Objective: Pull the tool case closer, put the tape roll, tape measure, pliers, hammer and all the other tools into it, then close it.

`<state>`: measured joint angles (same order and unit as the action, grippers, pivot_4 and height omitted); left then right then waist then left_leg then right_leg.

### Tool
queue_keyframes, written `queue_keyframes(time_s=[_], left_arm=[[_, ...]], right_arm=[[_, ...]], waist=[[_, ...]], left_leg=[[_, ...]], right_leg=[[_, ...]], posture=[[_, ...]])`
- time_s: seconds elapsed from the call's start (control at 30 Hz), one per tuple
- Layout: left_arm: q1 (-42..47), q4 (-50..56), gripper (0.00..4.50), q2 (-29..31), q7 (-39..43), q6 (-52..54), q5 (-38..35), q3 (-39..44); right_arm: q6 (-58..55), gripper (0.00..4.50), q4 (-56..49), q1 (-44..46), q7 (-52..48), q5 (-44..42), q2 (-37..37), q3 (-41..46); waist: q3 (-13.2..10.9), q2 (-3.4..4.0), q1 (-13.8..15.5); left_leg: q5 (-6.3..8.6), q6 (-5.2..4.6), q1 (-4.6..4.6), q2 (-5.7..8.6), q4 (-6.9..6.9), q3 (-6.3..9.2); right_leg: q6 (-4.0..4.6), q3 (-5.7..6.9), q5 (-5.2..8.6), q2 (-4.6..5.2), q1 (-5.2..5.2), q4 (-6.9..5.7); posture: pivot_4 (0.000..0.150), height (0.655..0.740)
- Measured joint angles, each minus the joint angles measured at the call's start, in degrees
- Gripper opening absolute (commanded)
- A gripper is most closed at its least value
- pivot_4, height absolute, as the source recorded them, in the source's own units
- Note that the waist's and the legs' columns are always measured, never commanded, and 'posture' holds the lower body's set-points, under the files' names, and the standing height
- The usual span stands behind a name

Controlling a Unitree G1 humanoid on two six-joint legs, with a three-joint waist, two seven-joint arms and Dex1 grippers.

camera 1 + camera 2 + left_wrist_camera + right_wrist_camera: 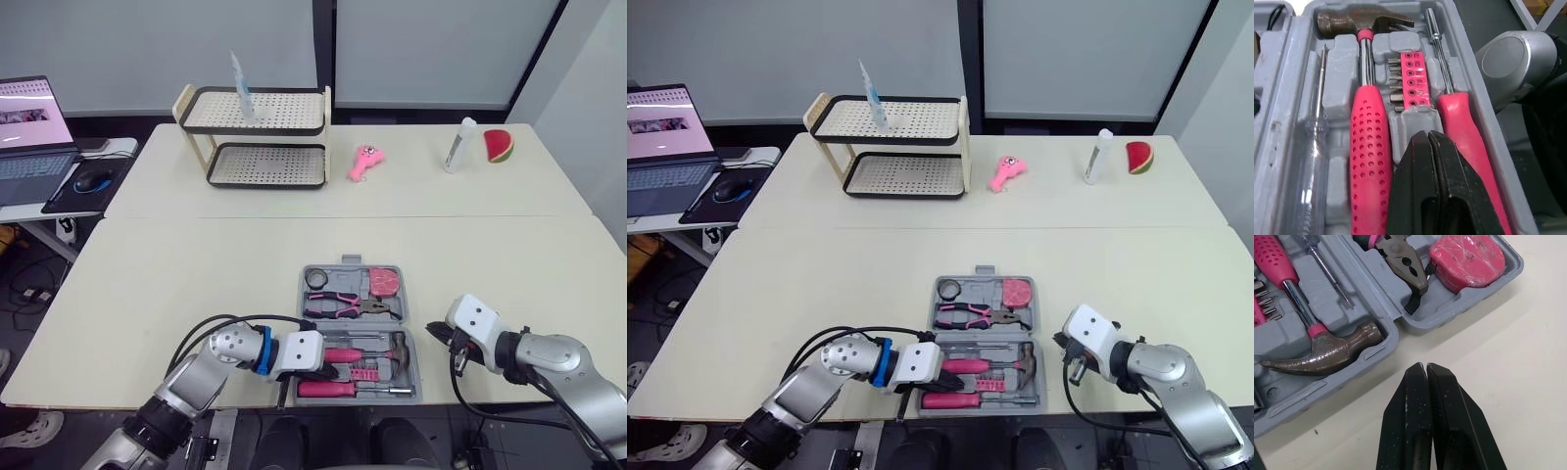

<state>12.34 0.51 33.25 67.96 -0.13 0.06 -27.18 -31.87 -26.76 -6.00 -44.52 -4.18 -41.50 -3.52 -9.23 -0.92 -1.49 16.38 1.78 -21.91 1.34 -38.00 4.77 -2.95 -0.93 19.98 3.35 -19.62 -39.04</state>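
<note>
Nearest us, the left gripper hangs over the near half of the tool case, fingers pressed together and holding nothing; its tip sits between the hammer handle and the red-handled screwdriver, just short of the bit set. The right gripper is low over bare table just beside the case's right edge, likewise pinched together and empty. The case lies open flat at the front of the table, well within reach; its far half carries the tape roll, pliers and tape measure, each in its moulded bed. Every tool I can see is in the case, so by my read packing is done and closing is the step in hand. That calls for lifting the left claw out of the tray first, since it alone blocks the fold; then catching one half by its rim and swinging it over.

Further back, well apart, stand a two-tier rack, a pink toy, a white bottle and a watermelon-slice toy; off left, a laptop and mouse. None of it is in the way.
</note>
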Motion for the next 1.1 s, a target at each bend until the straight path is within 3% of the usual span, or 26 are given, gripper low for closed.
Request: queue_keyframes(time_s=[0.17,0.23,0.47,0.77,0.9,1.1], left_arm=[[0.8,-1.0,0.0,-0.5,-0.2,-1.7,1.3,-0.9],[0.9,-1.0,0.0,-0.5,-0.3,-1.9,1.5,-1.1],[1.1,-1.0,0.0,-0.4,-0.5,-2.7,2.3,-1.5],[1.5,-0.2,0.0,-0.3,-0.4,-1.1,2.4,-1.9],[1.5,0.1,0.0,-0.3,-0.4,-0.5,2.4,-1.9],[1.4,0.3,0.0,-0.3,-0.4,-0.4,2.5,-2.0]], right_arm=[[-1.8,0.01,-0.1,0.2,0.1,-1.6,0.2,0.2],[-4.2,0.52,-0.2,1.3,0.7,-4.1,2.0,1.3],[-18.4,1.62,1.6,12.0,5.7,-14.5,10.6,8.0],[-26.9,3.21,11.6,20.7,13.7,-16.3,17.3,9.0],[-28.5,4.38,14.0,23.3,15.9,-17.2,18.9,9.1],[-30.2,4.45,18.6,26.5,19.1,-17.4,21.3,9.2]], waist=[[0.0,0.02,0.0],[0.0,0.05,0.0],[0.1,0.16,0.0],[0.1,0.19,-0.1],[0.1,0.2,0.0],[0.1,0.21,-0.1]], left_leg=[[0.0,0.0,0.02,0.0,0.0,0.01],[0.0,0.0,0.03,0.0,0.0,0.01],[0.0,0.0,0.09,0.0,0.0,0.03],[0.0,0.0,0.06,0.02,0.01,0.01],[0.0,0.0,0.06,0.02,0.01,0.02],[0.0,0.0,0.06,0.02,0.02,0.01]], right_leg=[[0.0,0.0,0.0,0.0,0.03,0.0],[0.0,0.0,0.0,0.0,0.05,0.0],[0.0,0.0,0.0,0.01,0.09,-0.01],[0.0,-0.02,0.0,0.01,0.01,-0.04],[0.0,-0.01,0.0,0.01,0.0,-0.04],[0.0,-0.02,0.0,0.01,-0.02,-0.05]], posture=[[0.15,0.7356],[0.15,0.7356],[0.15,0.7356],[0.15,0.7356],[0.15,0.7356],[0.15,0.7356]])
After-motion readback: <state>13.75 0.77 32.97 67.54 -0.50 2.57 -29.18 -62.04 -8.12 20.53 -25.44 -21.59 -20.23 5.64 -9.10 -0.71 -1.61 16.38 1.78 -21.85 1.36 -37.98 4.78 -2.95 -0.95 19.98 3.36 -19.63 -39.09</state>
